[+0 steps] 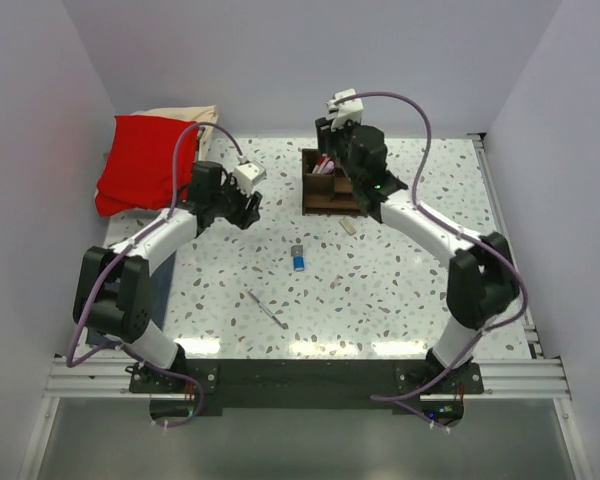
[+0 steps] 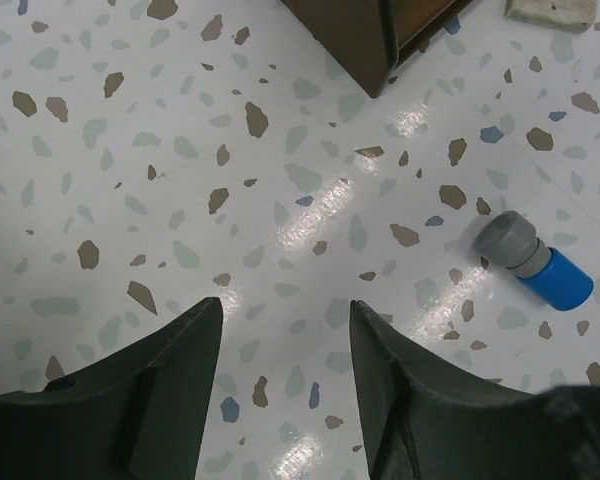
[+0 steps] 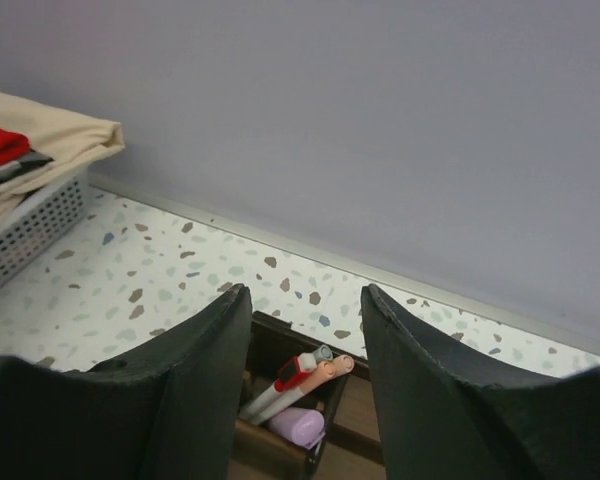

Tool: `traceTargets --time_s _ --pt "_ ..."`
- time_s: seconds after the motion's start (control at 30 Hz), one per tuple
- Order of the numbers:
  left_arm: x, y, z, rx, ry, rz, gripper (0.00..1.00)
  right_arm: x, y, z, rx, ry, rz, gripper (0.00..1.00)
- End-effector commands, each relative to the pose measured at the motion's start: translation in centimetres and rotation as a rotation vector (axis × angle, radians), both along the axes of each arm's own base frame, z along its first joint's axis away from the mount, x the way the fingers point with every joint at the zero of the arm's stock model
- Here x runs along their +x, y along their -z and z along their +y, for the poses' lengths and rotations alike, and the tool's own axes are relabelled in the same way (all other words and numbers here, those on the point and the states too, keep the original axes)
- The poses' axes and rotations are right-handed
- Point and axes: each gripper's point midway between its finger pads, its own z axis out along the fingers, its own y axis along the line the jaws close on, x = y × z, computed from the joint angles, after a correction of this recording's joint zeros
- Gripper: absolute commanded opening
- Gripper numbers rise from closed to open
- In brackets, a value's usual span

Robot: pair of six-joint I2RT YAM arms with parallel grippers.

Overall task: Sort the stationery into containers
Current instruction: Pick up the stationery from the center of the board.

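The dark brown wooden organizer (image 1: 322, 192) stands at the back middle of the table. My right gripper (image 1: 332, 150) hovers over it, open and empty; in the right wrist view (image 3: 306, 292) several pens (image 3: 302, 380) and a purple piece (image 3: 300, 426) lie in one compartment of the organizer (image 3: 280, 335). My left gripper (image 1: 250, 208) is open and empty, left of the box, well above the table (image 2: 285, 310). A stubby blue cylinder with a grey cap (image 1: 299, 259) lies mid-table and shows in the left wrist view (image 2: 535, 262). A thin silvery pen (image 1: 267, 308) lies nearer the front.
A small beige piece (image 1: 348, 226) lies right of the organizer's front corner (image 2: 365, 45), and it shows in the left wrist view (image 2: 550, 10). A red cloth (image 1: 145, 160) and a beige cloth lie in a white basket (image 3: 30, 225) at the back left. Walls enclose the table.
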Motion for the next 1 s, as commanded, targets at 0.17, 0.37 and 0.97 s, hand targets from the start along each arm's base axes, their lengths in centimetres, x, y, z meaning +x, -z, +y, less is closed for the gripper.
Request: traceTargets --time_s 0.17,0.37,0.97 --pt "-1.3 -4.6 1.8 0.046 0.038 -0.169 0.82 -12.7 4.4 1.9 -0.406 -0.634 0.276 0.72" --pt "-2.0 -3.8 4.1 0.09 -0.054 -0.174 0.88 -17.5 8.5 2.0 -0.773 -1.075 0.297 0.78" --pt "-3.8 -1.5 7.6 -0.056 -0.27 0.046 0.88 -21.7 19.6 6.9 -1.524 -1.798 -0.435 0.75"
